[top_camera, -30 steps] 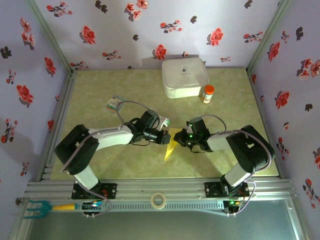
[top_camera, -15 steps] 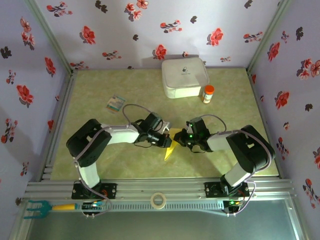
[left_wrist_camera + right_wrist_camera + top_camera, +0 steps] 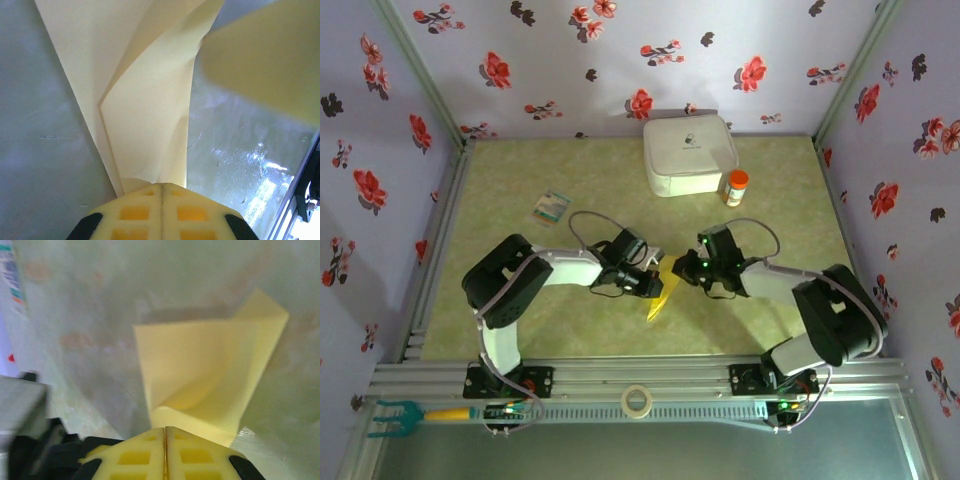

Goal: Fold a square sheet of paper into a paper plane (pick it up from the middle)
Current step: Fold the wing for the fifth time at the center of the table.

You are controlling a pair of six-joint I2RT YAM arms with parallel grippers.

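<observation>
Since the earlier frames the left arm's elbow has swung inward toward the middle of the bench, and the right arm has stretched out, its pincer shifting slightly toward the far side. The yellow paper has stayed between the two pincers.

Left pincer [image 3: 653, 283]: closed on the paper plane [image 3: 660, 296]. In the left wrist view its pale waffle-patterned pads [image 3: 150, 212] meet along one seam, and the paper plane [image 3: 145, 100] emerges from that seam.

Right pincer [image 3: 683, 270]: closed, but not holding the paper. In the right wrist view the right pincer [image 3: 165, 431] shows its pads pressed together with the sheet lying beyond them.

Paper plane: thin, matte, plain yellow. From above it reads as a narrow pointed sliver near the middle of the bench, its tip aimed at the near edge. The left wrist view shows long tapering panels with sharp diagonal creases, and a loose flap curling upward. In the right wrist view the paper plane [image 3: 210, 370] is a curved, doubled-over flap with one pointed corner raised.

Bench [image 3: 520, 180]: mottled green, slightly glossy.

Other items, all well apart from the paper:
- a white rounded square box [image 3: 688, 155] at the far edge
- an orange-capped bottle [image 3: 736, 187] just beside it
- a small teal-and-white card [image 3: 551, 208] lying flat to the left
</observation>
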